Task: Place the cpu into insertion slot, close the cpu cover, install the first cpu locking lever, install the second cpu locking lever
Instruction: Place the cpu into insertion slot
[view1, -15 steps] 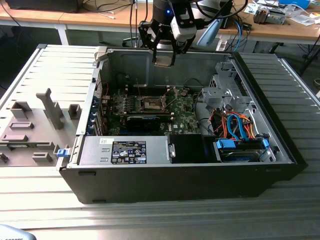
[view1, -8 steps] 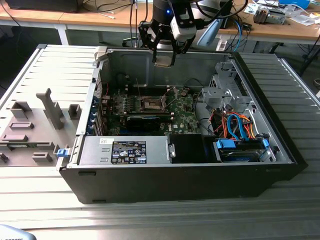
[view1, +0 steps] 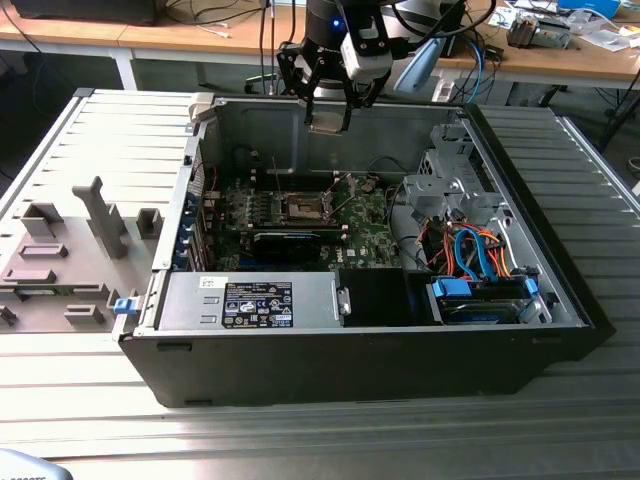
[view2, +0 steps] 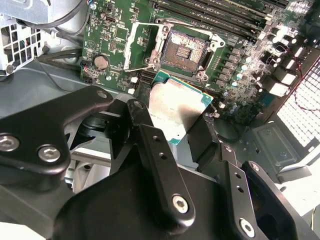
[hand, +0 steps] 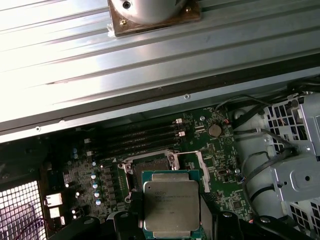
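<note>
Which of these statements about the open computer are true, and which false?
1. The gripper holds the cpu. True.
2. The cpu already sits in the slot. False: it is held in the air above the board, and the slot is empty.
3. The cover is closed over the slot. False: it is swung open beside the slot, whose dark centre is exposed.
4. Orange and blue cables lie toward the exterior view's right of the board. True.
</note>
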